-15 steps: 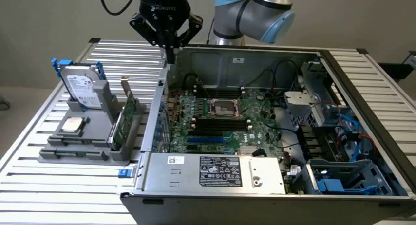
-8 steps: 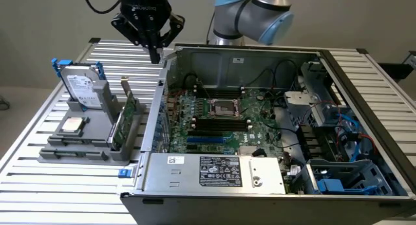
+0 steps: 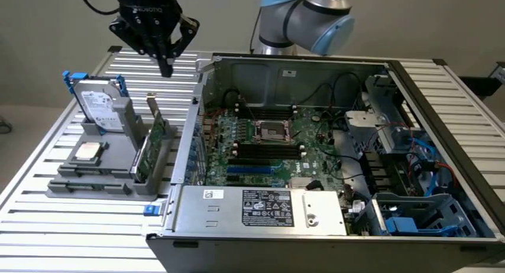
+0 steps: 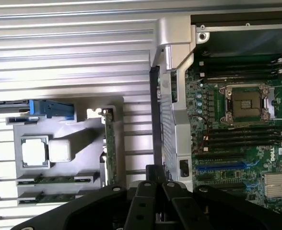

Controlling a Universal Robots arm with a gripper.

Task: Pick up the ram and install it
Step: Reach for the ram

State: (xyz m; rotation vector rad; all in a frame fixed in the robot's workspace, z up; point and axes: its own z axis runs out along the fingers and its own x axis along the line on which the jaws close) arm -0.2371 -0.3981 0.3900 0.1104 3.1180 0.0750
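Two narrow green ram sticks [image 3: 85, 171] [image 4: 54, 180] lie in the front slots of a grey holder [image 3: 118, 144] [image 4: 83, 139] on the slatted table, at the exterior view's left of the open computer case. My gripper [image 3: 165, 69] [image 4: 155, 176] hangs high above the table between the holder and the case. Its fingers are shut together and hold nothing. Inside the case the motherboard [image 3: 316, 152] [image 4: 213, 105] shows its black memory slots [image 3: 268, 149] [image 4: 246, 136] beside the processor socket [image 3: 272, 130] [image 4: 249, 101].
The holder also carries a hard drive [image 3: 99, 101] with blue tabs, a processor chip [image 3: 87, 152] [image 4: 34, 152] and an upright green expansion card [image 3: 151, 144] [image 4: 110, 148]. The case wall [image 3: 193, 131] [image 4: 172, 120] rises between holder and motherboard. Cables and drive cages fill the case's far side.
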